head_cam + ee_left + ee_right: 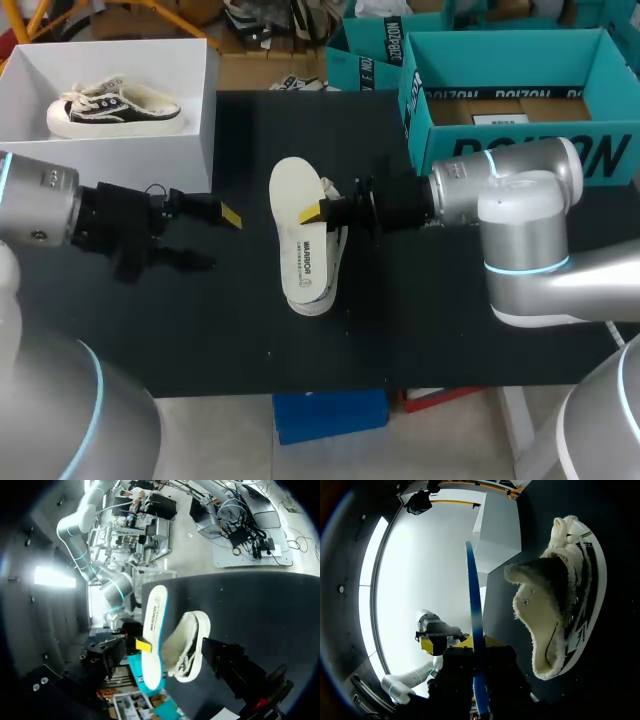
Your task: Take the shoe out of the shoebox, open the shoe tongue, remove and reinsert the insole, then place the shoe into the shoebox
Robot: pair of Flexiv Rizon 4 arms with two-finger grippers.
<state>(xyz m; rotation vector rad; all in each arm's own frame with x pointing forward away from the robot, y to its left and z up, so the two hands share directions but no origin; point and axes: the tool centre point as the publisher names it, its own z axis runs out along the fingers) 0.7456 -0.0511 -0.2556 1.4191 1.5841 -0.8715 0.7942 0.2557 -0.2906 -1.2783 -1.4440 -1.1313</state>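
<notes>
- The insole is clamped broad face up between the fingers of the right gripper and is held above the table.
- The shoe is set upright on the table, just beside the insole and under the right gripper, with its fleece lining shown.
- The left gripper is held with its fingers apart and nothing between them, near the insole on the side away from the shoe.
- The box is set at the table's back left, close to the left gripper; a second shoe is seen inside it.
</notes>
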